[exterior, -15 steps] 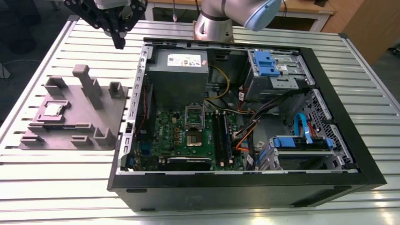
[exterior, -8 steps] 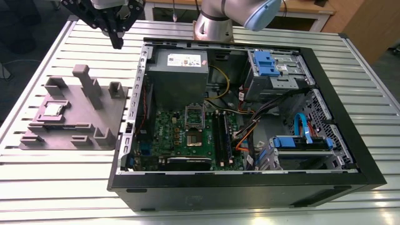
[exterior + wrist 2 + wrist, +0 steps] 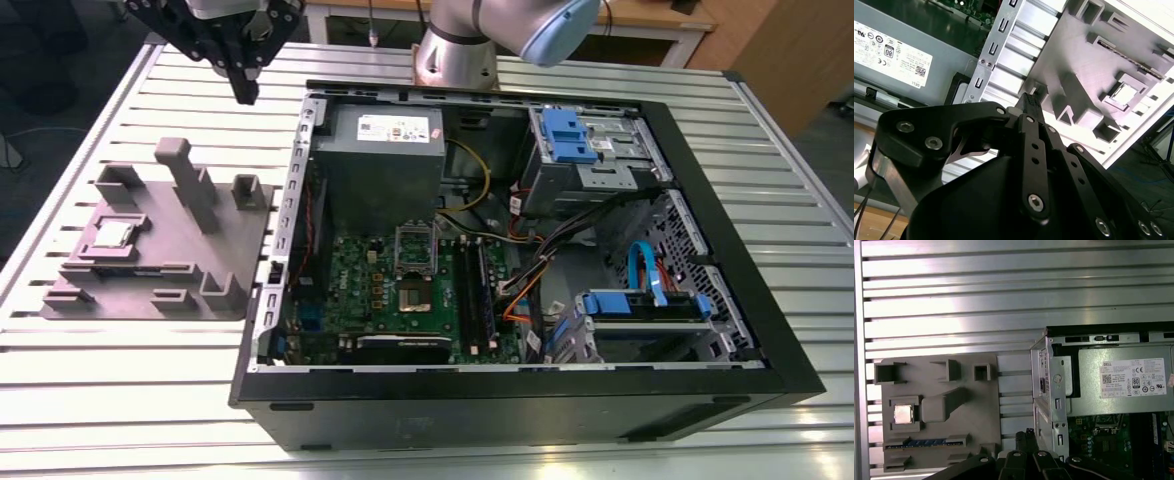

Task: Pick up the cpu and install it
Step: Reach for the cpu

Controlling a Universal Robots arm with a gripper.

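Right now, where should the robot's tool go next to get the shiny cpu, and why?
Probably slide across to hang over the cpu. It lies untouched in its pocket in the grey holder, while the tool is empty, up beside the computer case and away from the chip.

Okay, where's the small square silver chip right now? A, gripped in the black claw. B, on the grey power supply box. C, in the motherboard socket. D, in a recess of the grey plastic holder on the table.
D: the small square silver chip lies in a recess of the grey plastic holder, beside the open computer case, and the black claw hangs apart from it.
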